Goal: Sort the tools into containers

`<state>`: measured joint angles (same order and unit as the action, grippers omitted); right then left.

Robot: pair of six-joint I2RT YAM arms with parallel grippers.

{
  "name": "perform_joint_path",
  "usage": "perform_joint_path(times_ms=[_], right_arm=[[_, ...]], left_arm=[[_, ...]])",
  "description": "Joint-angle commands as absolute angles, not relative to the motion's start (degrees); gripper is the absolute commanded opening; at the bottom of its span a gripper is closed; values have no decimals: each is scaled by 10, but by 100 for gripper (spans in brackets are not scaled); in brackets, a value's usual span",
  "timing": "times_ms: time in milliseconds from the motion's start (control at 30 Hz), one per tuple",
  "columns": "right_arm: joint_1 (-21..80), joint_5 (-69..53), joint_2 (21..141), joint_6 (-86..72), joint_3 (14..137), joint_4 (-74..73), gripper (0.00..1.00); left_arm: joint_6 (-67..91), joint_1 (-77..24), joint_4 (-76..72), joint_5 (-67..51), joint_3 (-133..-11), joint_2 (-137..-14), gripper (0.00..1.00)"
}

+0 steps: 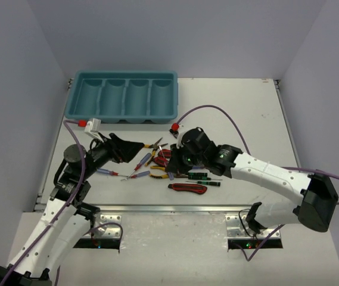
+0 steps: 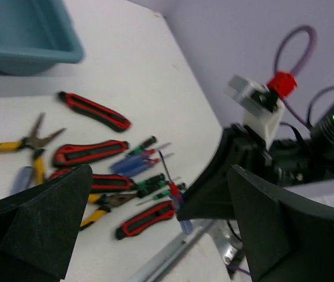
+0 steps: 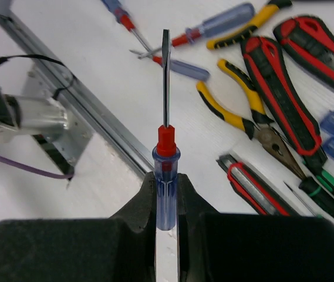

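Note:
The teal tray with four long compartments stands at the back left and looks empty; its corner shows in the left wrist view. The tools lie in a loose heap on the table between the arms: yellow-handled pliers, red-and-black utility knives, green precision screwdrivers and blue-handled screwdrivers. My right gripper is over the heap, shut on a blue-handled, red-collared screwdriver held above the table with its blade pointing away from the gripper. My left gripper is open and empty, just left of the heap, fingers wide apart.
A metal rail runs along the table's near edge. Knives and pliers lie close under my right gripper. The two grippers are near each other; the right one shows in the left wrist view.

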<state>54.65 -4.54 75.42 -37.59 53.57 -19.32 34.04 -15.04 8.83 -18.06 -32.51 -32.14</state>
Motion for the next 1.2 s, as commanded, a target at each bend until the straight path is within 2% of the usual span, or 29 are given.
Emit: perform_joint_path(times_ms=[0,67,267,467,533,567,600,633,700,733,833,867,1000,1100,1167], right_arm=[[539,-130,716,-358,530,-64,0],[539,-130,707,-361,531,-43,0],[539,-169,709,-365,542,-4,0],[539,-192,715,-368,541,34,0],[539,-192,720,-369,545,39,0],[539,-190,721,-369,546,40,0],[539,-184,725,-368,551,36,0],[539,-184,728,-367,554,34,0],[539,-180,735,-366,562,32,0],[539,-181,739,-366,565,32,0],[540,-180,747,-364,572,31,2],[538,-172,748,-362,571,31,18],[526,-135,735,-367,555,18,96],[509,-77,710,-364,546,-33,99],[495,-10,681,-354,536,-75,99]], left_arm=[[482,-161,-189,-367,-276,-325,96],[479,-164,-188,-359,-280,-335,93],[484,-186,-195,-340,-286,-386,68],[481,-197,-186,-322,-300,-410,49],[482,-203,-190,-322,-302,-418,38],[482,-206,-193,-322,-303,-421,37],[482,-213,-197,-322,-306,-425,28],[482,-218,-199,-322,-307,-427,27],[480,-227,-197,-317,-313,-436,5],[477,-229,-196,-316,-316,-439,0],[464,-230,-176,-305,-333,-449,0],[453,-231,-157,-294,-347,-453,0],[400,-232,-37,-214,-419,-493,0],[351,-231,101,-107,-507,-560,0],[324,-230,179,25,-573,-616,0]])
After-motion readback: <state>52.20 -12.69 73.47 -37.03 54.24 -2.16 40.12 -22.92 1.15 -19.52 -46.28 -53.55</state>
